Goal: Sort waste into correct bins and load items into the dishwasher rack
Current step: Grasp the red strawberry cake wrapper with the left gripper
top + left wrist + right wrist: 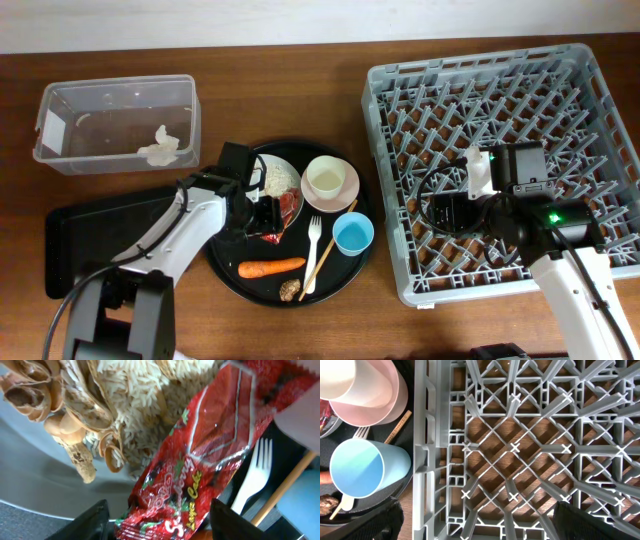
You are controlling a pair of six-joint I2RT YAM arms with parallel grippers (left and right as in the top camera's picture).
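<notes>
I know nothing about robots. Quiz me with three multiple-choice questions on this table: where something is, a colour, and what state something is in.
1. The crumpled tissue lies in: A the pink bowl; B the clear tub; C the plate.
2. The cup standing on its own is: A blue; B green; C yellow.
3. The rack is: A full; B half loaded; C without dishes.
Answers: 1 B, it sits within the tub's walls. 2 A, the overhead view shows it blue. 3 C, only bare pegs show.

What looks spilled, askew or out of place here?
Nothing is spilled. The red wrapper lies partly on the rice and over the plate edge, inside the open left claw. The white cup sits nested in the pink bowl.
</notes>
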